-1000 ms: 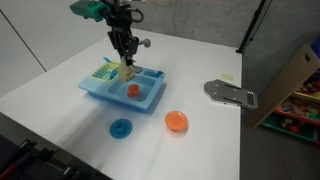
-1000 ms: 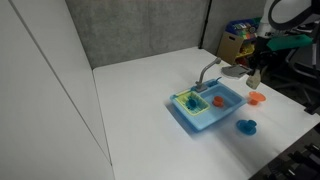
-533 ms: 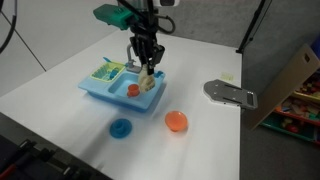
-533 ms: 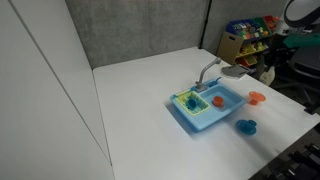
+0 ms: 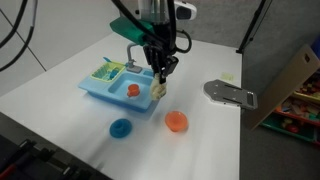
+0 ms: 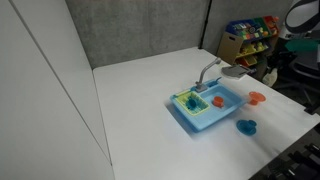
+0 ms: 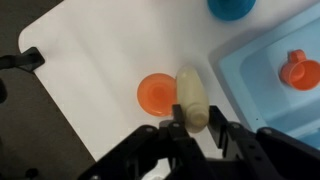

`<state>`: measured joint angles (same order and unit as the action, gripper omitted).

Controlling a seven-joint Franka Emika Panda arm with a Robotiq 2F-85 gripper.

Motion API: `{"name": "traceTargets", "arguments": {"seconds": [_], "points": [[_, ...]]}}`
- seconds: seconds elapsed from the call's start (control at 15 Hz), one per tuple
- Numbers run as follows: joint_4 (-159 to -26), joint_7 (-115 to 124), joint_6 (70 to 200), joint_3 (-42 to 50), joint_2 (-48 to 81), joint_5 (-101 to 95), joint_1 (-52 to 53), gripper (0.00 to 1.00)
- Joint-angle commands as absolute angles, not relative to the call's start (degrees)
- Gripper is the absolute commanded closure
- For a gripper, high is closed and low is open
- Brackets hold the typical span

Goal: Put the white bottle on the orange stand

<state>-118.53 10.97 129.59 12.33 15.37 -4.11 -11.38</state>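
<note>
My gripper is shut on the white bottle, a small cream toy bottle that hangs from the fingers above the right edge of the blue sink. In the wrist view the gripper clamps the bottle, which points away from the fingers. The orange stand lies on the white table to the right of and in front of the sink. In the wrist view the stand sits just left of the bottle. It also shows in an exterior view.
A blue round disc lies in front of the sink. A small orange object sits in the sink basin, green items in its left compartment. A grey metal plate lies at the right. A shelf with coloured bins stands beyond the table edge.
My gripper has carried the white bottle from over the sink's left part to its right edge, toward the orange stand, and has come lower.
</note>
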Motion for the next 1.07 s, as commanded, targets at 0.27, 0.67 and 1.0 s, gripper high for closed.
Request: {"name": "traceTargets", "arguments": {"seconds": [0.27,0.67,1.0], "points": [[-117.6,13.1,131.9,13.1,16.8,-4.6,-11.0,0.91],[-115.1,14.7,134.4,14.2,20.9,-3.7,-11.4,0.91],[-111.4,15.9,134.0,15.1,25.6,-3.3,-11.9,0.91]]}}
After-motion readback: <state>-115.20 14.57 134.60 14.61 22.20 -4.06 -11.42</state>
